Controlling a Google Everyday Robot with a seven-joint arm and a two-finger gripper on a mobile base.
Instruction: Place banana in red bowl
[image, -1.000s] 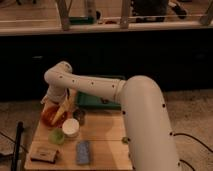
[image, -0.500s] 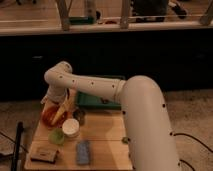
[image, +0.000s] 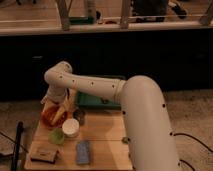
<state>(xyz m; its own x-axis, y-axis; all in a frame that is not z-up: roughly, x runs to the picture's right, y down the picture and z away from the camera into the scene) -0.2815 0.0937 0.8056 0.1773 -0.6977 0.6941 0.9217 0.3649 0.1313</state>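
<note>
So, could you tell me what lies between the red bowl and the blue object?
The white cup, in the camera view; the gripper hangs over the bowl.

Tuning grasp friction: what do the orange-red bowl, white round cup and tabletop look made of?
Shallow orange-red bowl: probably plastic, smooth, one even colour. White round cup: plastic or ceramic, plain and smooth; can't tell which. Tabletop: light wood or laminate, matte tan surface. The gripper hangs over the bowl's right part.
</note>
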